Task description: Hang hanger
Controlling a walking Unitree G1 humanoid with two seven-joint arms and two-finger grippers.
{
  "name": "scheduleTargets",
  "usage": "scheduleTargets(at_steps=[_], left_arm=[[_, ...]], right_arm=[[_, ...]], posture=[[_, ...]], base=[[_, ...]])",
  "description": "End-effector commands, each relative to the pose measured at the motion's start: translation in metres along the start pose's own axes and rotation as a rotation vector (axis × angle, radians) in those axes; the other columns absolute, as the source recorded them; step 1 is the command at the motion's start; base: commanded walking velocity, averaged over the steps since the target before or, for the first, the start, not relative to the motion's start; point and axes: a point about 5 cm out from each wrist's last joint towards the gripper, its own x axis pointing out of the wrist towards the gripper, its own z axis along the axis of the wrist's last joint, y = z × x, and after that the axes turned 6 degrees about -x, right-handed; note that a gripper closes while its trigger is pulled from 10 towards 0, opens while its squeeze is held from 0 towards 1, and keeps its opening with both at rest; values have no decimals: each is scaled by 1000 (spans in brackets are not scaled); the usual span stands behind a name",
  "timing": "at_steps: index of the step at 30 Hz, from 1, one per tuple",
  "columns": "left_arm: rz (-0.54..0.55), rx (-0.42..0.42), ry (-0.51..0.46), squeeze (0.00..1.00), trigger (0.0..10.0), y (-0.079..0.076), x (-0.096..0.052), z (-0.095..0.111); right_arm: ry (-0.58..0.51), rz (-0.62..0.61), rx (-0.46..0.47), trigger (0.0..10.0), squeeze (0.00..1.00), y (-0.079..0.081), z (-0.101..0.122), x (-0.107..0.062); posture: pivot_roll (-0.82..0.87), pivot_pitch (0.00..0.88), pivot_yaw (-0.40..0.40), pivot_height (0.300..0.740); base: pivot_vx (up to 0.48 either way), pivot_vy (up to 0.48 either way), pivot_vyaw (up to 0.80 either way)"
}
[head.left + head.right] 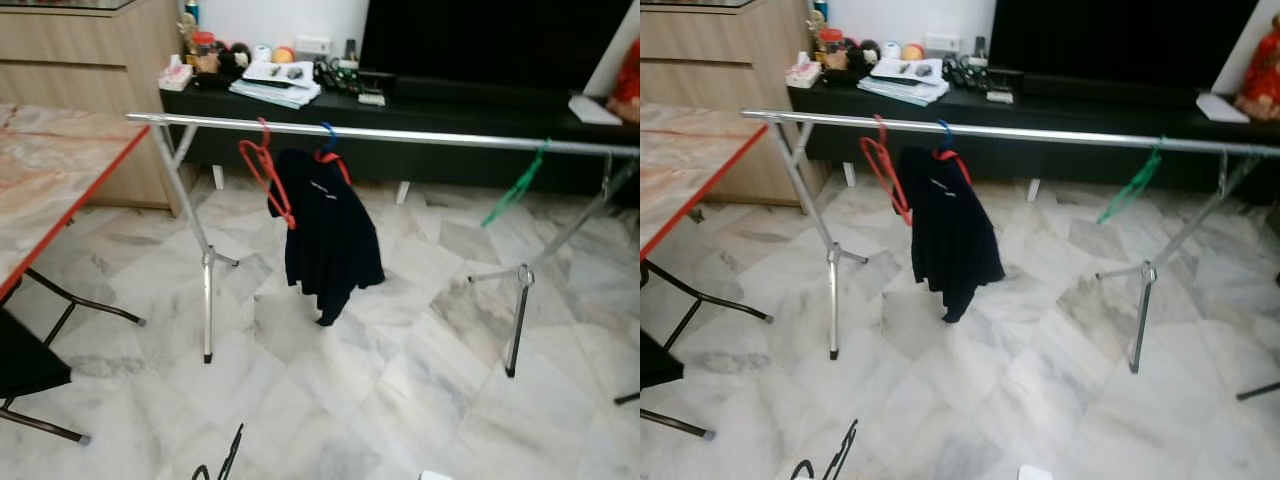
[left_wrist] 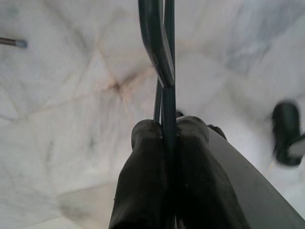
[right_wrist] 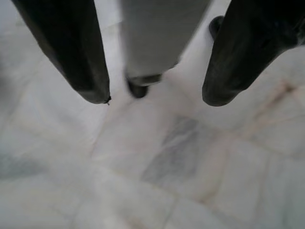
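While the left hand [image 2: 164,138] has a dark hanger [image 2: 162,71] pinched tight between its two black fingers, the hanging itself is not yet done. In the left wrist view the hanger's thin bar runs up from between the closed fingers, with marble floor [image 1: 400,400] behind it; in the head views its tip shows low down at the bottom edge, near the robot and well apart from the rail [image 1: 400,133]. So the pick-up looks complete, and what is left, by my judgement, is to carry the hanger forward, lift it to rail height and hook it over the bar.

The right hand [image 3: 155,98] hangs idle above the floor, its fingers spread wide with nothing between them.

One silver drying rack stands ahead, its single rail running across the view on two splayed leg frames. Three hangers are on the rail: a red hanger [image 1: 265,170] that is bare, a second one with a blue hook carrying a dark shirt [image 1: 328,232], and a green hanger [image 1: 515,188] farther toward the right, tilted. With the one in the left hand, that makes four hangers and one garment. The stretch of rail between the shirt and the green hanger is free. One marble-topped table [image 1: 50,170] with a red edge sits at the left, and a black cabinet [image 1: 450,110] with clutter on top stands behind the rack.
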Motion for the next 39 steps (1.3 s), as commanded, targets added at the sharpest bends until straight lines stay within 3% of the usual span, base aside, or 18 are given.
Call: scheduleTargets(at_steps=[1,9,15,16,20,21,22,24,27,31,34,35,36,37,39], left_arm=[[-45,1,109,0,10000,-10,-7,-28],[-43,7,101,0,10000,-9,-7,-27],[-66,102,54,0,10000,-9,-4,-17],[-82,141,24,0,10000,-7,-2,-8],[-99,201,-15,0,10000,-6,1,3],[-105,223,-29,0,10000,-6,1,7],[-115,292,-63,0,10000,-6,3,15],[-119,335,-89,0,10000,-6,4,22],[-123,369,-121,0,10000,-7,5,30],[-145,460,-178,0,10000,-11,6,43],[-161,511,-207,0,10000,-14,6,48],[-145,539,-248,0,10000,18,8,67],[-132,551,-259,0,10000,36,8,77],[-128,568,-288,0,10000,50,7,91],[-142,597,-353,0,10000,61,4,114]], right_arm=[[-6,16,1,10000,0,6,1,0],[-20,12,-1,10000,0,6,2,0],[-65,22,-46,10000,0,6,7,0],[-113,43,-163,10000,0,7,14,0],[-180,66,-225,10000,0,8,21,-1],[-207,70,-227,10000,0,7,28,-1],[-325,61,-216,10000,0,-17,87,3],[-400,68,-219,10000,0,-26,122,0],[-462,98,-268,10000,0,-23,142,-4],[-573,150,-432,10000,0,-18,169,-12],[-603,185,-433,10000,0,-18,178,-15],[-604,226,-481,10000,0,-16,182,-17],[-608,247,-509,10000,0,-14,184,-18],[-611,274,-545,10000,0,-12,186,-19],[-621,326,-621,10000,0,-7,188,-21]], posture=[[-20,80,-38,740],[-14,90,-37,740],[-7,95,-37,740],[-11,95,-37,740],[-14,93,-38,740],[-13,93,-39,740],[-13,93,-39,740],[-13,94,-40,740],[-12,94,-42,740],[-13,98,-44,740],[-15,99,-44,740],[-16,101,-44,740],[-15,101,-44,740],[-14,102,-43,740],[-12,103,-44,740]], base=[[0,0,0],[0,0,0],[0,0,0],[0,0,0],[0,0,0],[0,0,0],[0,0,0],[0,0,0],[0,0,0],[0,0,0],[0,0,0],[0,0,0],[0,0,0],[0,0,0],[0,0,0]])
